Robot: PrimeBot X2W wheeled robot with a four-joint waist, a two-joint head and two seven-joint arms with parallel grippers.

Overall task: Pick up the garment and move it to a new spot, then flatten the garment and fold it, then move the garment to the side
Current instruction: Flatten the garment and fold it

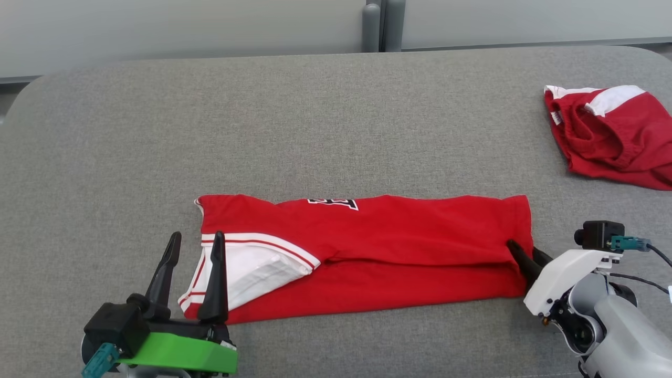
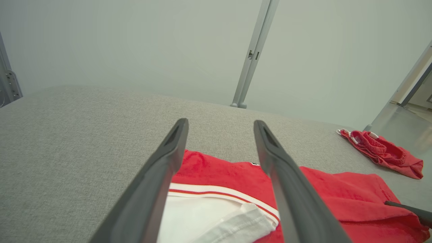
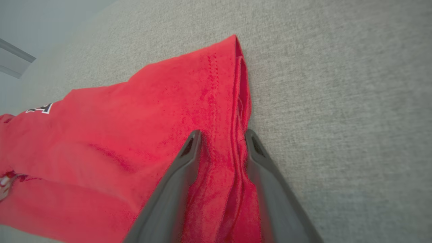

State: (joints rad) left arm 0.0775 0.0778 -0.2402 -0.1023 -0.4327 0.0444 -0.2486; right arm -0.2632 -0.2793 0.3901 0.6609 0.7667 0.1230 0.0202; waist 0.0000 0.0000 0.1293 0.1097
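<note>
Left fingers (image 1: 216,278) gape beside red garment (image 1: 394,236), right fingers (image 1: 520,257) straddle its hem unclamped; lettering (image 1: 333,203) unreadable.

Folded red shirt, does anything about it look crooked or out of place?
Yes. At the left end of the red shirt, a white sleeve pokes out from under the top layer, and that layer stops short of the near edge, so the fold looks uneven.

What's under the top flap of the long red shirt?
A white panel and a lower red layer peek out below the flap; anything further beneath is covered.
</note>
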